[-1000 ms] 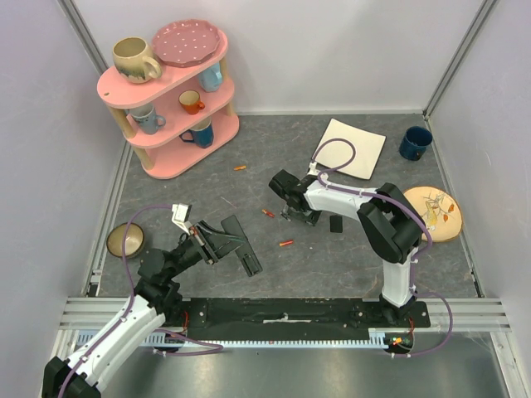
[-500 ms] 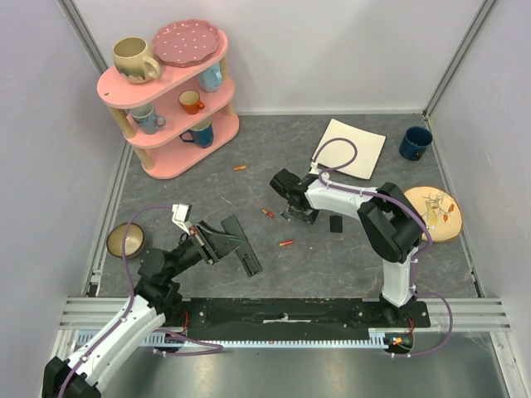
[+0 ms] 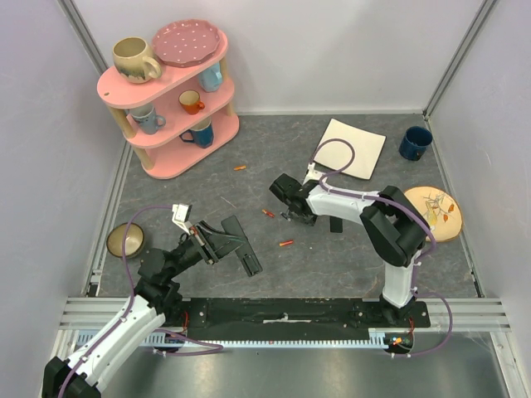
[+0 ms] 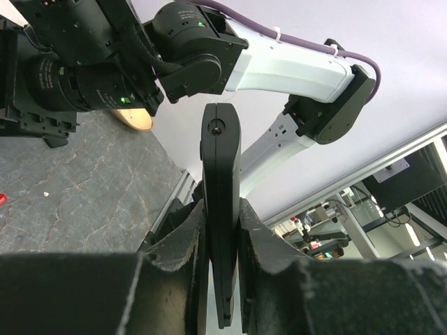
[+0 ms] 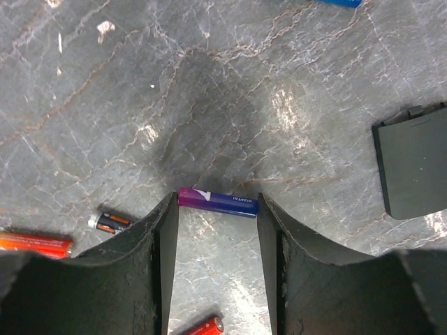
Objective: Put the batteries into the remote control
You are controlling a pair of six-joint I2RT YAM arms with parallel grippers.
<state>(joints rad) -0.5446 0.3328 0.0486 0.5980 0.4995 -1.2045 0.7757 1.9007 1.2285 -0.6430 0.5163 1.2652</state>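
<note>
Purple battery point(image 5: 217, 202) lies between right tool point(image 5: 217, 211) jaws, seemingly hidden from overhead.

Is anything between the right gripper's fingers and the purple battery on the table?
Nothing visible. The purple battery lies crosswise between the fingertips of the right gripper, one end by each. A red battery sits apart from it, nearer the camera; the black cover lies off to the side.
</note>
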